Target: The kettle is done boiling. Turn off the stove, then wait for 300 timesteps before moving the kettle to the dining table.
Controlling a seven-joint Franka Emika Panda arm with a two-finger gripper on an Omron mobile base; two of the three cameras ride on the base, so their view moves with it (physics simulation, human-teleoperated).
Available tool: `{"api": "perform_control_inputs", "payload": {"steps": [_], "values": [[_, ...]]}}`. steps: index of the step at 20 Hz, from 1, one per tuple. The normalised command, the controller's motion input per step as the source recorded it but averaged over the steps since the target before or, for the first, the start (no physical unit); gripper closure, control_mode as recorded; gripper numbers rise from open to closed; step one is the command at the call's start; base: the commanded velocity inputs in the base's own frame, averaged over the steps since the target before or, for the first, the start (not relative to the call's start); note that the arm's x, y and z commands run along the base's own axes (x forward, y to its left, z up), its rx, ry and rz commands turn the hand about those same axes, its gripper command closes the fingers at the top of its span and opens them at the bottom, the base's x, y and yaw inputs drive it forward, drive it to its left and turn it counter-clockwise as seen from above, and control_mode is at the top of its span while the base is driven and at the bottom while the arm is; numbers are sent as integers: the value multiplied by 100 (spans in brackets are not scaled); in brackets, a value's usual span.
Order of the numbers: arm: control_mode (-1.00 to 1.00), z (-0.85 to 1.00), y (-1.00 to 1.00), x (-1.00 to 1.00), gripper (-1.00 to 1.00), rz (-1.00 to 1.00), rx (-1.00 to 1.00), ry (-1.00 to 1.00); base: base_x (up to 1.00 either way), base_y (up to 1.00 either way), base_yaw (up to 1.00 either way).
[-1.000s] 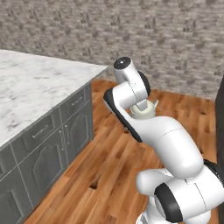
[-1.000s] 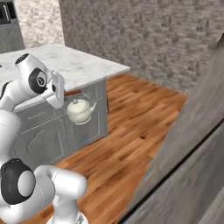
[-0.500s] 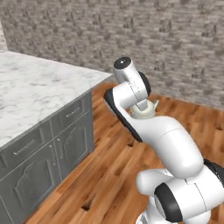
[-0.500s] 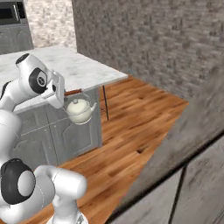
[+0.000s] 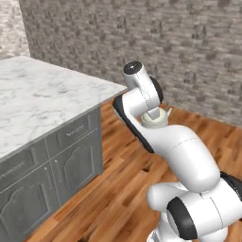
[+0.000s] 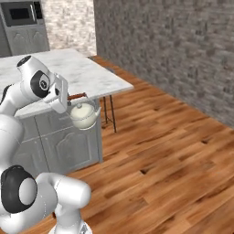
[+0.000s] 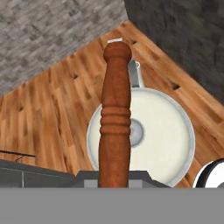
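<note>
Progress: I judge I'm on the last leg, with the kettle (image 6: 84, 115) already lifted and not yet set down.
Kettle: hanging in the air over wooden floor (image 6: 173, 151), just off the bench (image 6: 87, 75) corner.
Pincer: my pincer (image 6: 68, 98) is clamped on the kettle's brown handle (image 7: 114, 118).
Arm: folded close, elbow high, hand by the bench edge.
Left: lower it onto the marble.

We've got the kettle (image 6: 84, 115) hanging off the gripper (image 6: 68, 101) just off the dining table (image 6: 87, 73) corner. Table top looks bare, open wood floor (image 6: 173, 146) beside it, stone wall (image 6: 183, 50) well back.
</note>
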Motion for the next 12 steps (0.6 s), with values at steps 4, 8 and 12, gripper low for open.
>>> {"api": "perform_control_inputs", "payload": {"steps": [4,8,12], "values": [[100,0,0,0,100,0,0,0,57,-41,28],[100,0,0,0,100,0,0,0,57,-36,28],[100,0,0,0,100,0,0,0,60,-35,28]]}}
